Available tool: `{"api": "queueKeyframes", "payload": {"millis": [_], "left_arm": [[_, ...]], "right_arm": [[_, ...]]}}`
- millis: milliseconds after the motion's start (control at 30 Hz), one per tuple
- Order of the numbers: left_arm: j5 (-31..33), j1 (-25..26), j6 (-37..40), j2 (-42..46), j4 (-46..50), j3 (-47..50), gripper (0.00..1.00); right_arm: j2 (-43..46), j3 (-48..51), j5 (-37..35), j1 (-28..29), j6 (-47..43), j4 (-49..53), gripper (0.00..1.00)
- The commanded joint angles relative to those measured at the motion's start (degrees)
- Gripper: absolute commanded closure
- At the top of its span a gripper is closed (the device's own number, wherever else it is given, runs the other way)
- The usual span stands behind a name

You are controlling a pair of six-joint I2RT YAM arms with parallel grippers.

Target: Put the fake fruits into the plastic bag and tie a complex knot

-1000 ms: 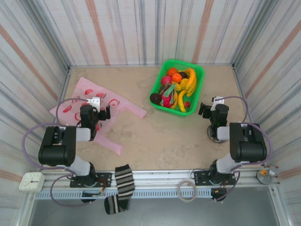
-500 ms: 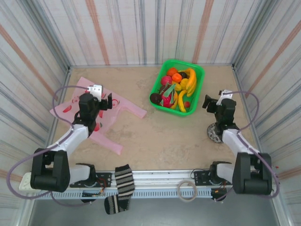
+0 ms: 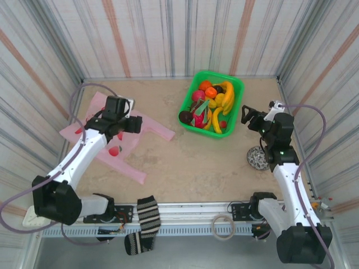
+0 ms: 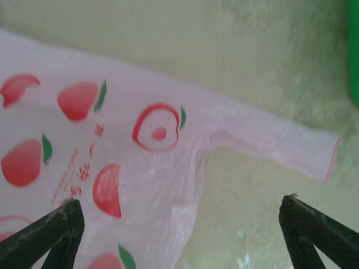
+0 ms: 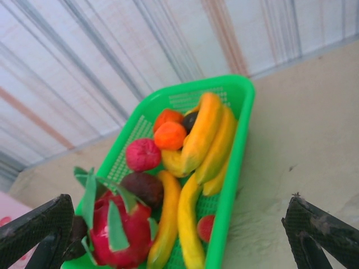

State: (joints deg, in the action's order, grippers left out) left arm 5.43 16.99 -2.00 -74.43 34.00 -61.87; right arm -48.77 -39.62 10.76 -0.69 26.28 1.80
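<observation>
— where are the fruits (image 3: 211, 106) and the bag (image 3: 152, 126) found?
— the fruits are heaped in a green basket (image 3: 236, 89) at the far side, just right of the middle; the bag is spread flat at the left.
— and the grippers?
— the left gripper (image 4: 179, 202) is held spread wide over the bag, nothing grasped. the right gripper (image 5: 178, 202) is spread too, empty, just right of the basket.

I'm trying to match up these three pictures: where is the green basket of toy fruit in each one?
Top view: the green basket sits far middle-right on the table.
Left wrist view: a green sliver at the upper right edge.
Right wrist view: centre, full of fruit.
Shared landmark: the pink bag, left of the basket in each.
</observation>
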Motion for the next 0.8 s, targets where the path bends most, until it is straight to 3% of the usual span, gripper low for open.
{"api": "queueKeyframes", "payload": {"millis": [0, 100, 300, 433, 767], "left_arm": [[-1.46, 0.21, 0.32, -4.11, 12.58, -1.03, 0.12], [-1.86, 1.2, -0.26, -7.92, 12.87, -1.81, 0.14], [6.98, 4.0, -2.29, -15.53, 11.77, -3.26, 0.13], [9.47, 4.01, -2.75, -19.17, 9.23, -3.68, 0.14], [12.26, 4.04, -1.37, -28.44, 6.75, -7.64, 0.27]], "right_arm": [[-0.75, -1.3, 2.7, 1.35, 2.5, 0.34, 0.01], [-1.79, -1.43, 2.52, 2.37, 1.82, 0.21, 0.01], [-1.35, -0.54, 1.29, 2.84, 1.36, 0.93, 0.01], [-0.21, 0.22, 0.36, 2.81, 1.31, 0.66, 0.01], [0.18, 0.59, -0.48, 2.81, 0.61, 1.1, 0.01]]}}
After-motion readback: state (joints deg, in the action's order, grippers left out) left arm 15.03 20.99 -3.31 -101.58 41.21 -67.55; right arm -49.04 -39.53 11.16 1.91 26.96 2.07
